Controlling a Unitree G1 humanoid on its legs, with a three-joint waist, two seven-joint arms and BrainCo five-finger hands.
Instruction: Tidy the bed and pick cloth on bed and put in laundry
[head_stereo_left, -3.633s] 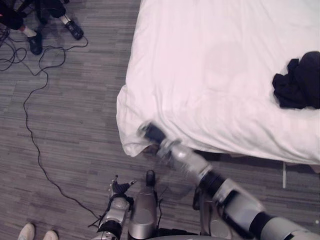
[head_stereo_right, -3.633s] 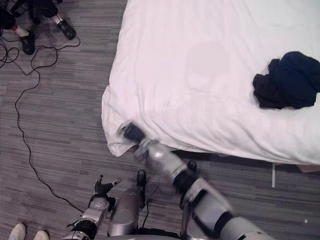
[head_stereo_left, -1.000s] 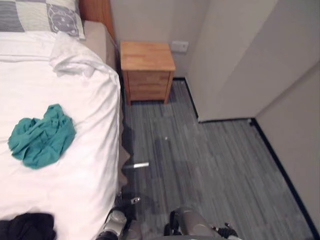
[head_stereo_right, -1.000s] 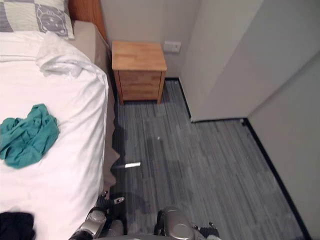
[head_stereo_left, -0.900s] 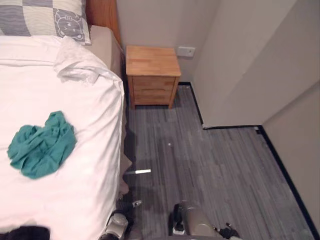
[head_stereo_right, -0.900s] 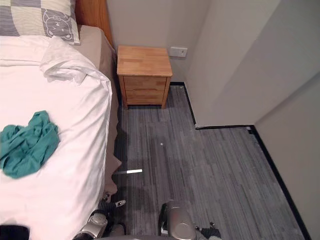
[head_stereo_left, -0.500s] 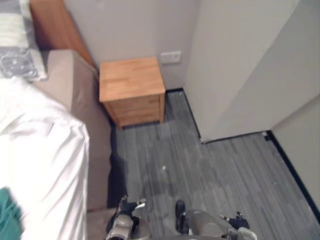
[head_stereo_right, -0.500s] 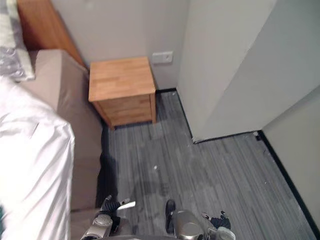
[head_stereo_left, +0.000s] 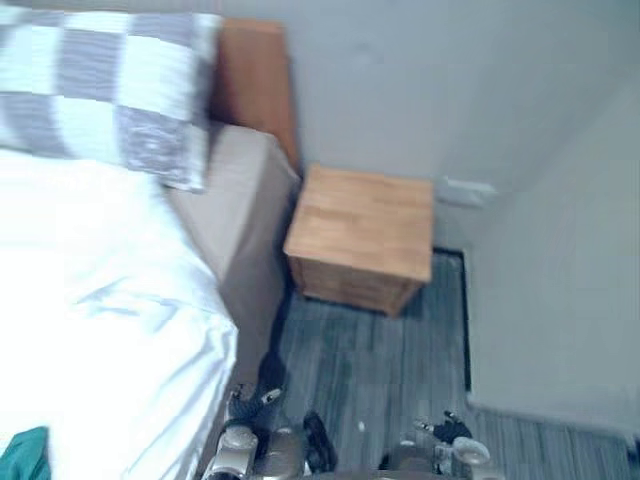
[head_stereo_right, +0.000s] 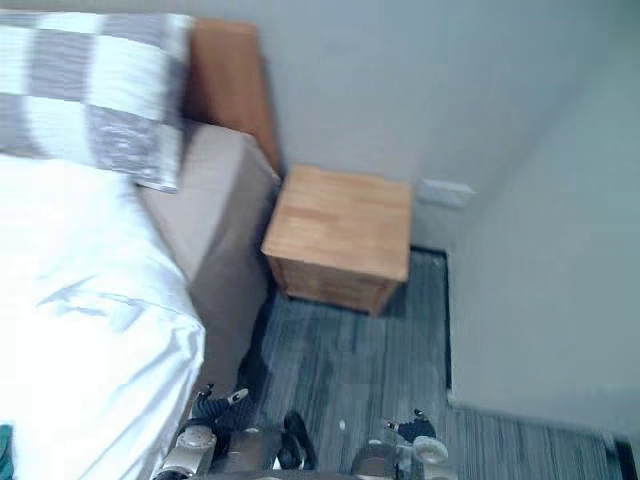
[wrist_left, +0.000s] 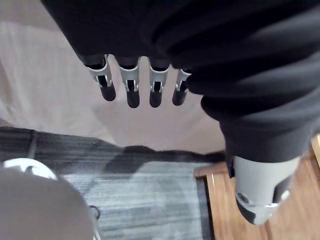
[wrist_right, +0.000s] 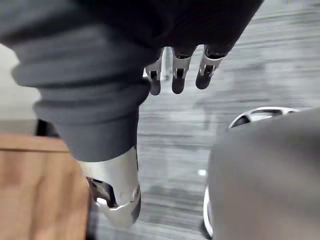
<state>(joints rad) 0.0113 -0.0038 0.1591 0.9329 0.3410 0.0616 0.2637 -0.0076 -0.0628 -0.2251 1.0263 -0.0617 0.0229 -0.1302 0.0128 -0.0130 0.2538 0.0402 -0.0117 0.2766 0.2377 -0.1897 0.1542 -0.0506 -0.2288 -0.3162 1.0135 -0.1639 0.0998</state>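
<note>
Silver-fingered left robot hand (wrist_left: 131, 90) and right robot hand (wrist_right: 178, 75) hang slack, empty.

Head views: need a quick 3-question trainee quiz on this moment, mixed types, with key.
1. True or false: the left hand holds a cloth.
2. The wooden nightstand stands: A) beside the bed; B) on the bed; C) at the bed's foot.
3. Fill in: the cloth lying on the bed is ____ in colour.
Key: 1 false, it is open and empty; 2 A; 3 teal.
</note>
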